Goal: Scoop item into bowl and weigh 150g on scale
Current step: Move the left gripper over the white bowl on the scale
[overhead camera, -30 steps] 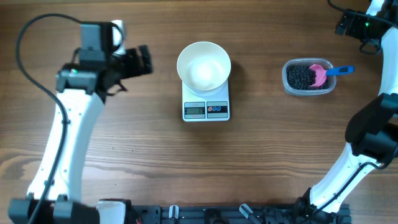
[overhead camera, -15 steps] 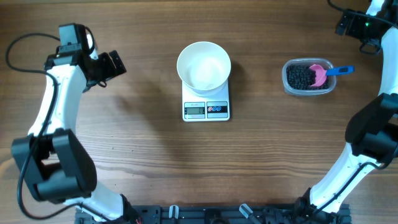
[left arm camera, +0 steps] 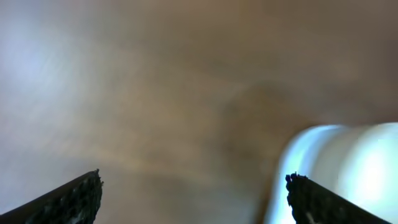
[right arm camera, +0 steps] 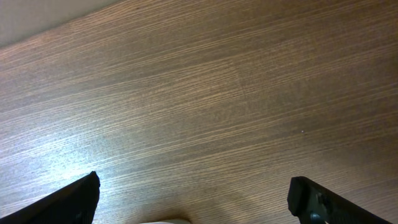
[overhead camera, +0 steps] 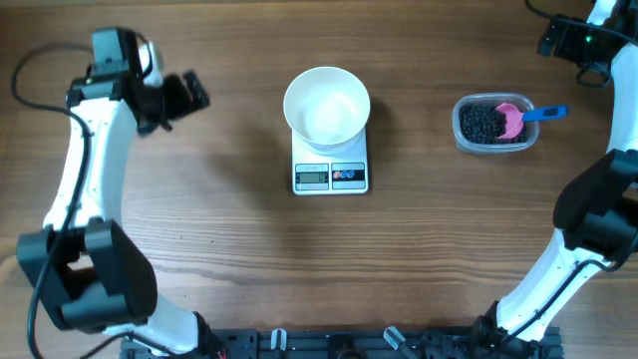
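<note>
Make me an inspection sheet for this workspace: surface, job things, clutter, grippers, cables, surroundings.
Surface: wooden table, no spills seen.
Job's things: white bowl on the scale, no beads seen in it; display unreadable. The beads sit in a clear tub with a pink scoop on them.
Clutter: nothing seen.
Grippers: left gripper open, empty, left of the bowl; right gripper open, empty, over bare table.
Cables: black cable loops by the left arm.
Surroundings: black rail along the near edge.
</note>
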Controlling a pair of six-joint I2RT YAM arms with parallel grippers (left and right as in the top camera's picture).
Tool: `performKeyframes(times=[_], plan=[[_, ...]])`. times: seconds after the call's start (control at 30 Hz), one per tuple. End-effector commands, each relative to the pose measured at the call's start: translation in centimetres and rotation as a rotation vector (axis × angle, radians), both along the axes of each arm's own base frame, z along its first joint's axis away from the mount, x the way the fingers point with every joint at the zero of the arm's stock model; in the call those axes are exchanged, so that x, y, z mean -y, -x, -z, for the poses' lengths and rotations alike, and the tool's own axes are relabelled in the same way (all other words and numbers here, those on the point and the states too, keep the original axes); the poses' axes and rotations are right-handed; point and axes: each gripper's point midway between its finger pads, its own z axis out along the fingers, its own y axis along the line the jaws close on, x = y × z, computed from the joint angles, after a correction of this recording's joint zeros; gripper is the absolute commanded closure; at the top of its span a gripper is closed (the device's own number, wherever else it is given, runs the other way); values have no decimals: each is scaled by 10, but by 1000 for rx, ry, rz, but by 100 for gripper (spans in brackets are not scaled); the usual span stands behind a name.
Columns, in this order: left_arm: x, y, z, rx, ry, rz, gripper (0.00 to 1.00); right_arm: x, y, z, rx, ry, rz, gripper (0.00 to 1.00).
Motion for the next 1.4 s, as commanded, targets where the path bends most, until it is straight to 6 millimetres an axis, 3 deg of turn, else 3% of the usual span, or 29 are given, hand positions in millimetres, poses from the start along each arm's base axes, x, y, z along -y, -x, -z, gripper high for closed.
performKeyframes(times=[0.0, 0.07, 0.17, 0.3, 0.33, 0.43, 0.57, 0.8, 1.37], plan=[[73, -24, -48, 180, 93, 150, 5, 1, -5, 2, 2, 5, 7, 1], [115, -42, -65, 301, 91, 240, 16, 1, -5, 2, 2, 5, 7, 0], [157, -54, -71, 389, 50, 298, 20, 1, -5, 2, 2, 5, 7, 0], [207, -46, -39, 339, 10, 373, 25, 1, -5, 2, 2, 5, 7, 0], [227, -36, -16, 279, 7, 418, 30, 1, -5, 2, 2, 5, 7, 0], [246, -24, 6, 218, 2, 465, 36, 1, -5, 2, 2, 5, 7, 0], [262, -6, 23, 156, -7, 511, 39, 1, -5, 2, 2, 5, 7, 0], [264, 22, 40, 42, -30, 545, 46, 1, -5, 2, 2, 5, 7, 0], [284, 58, 49, -42, -46, 621, 60, 1, -5, 2, 2, 5, 7, 0]])
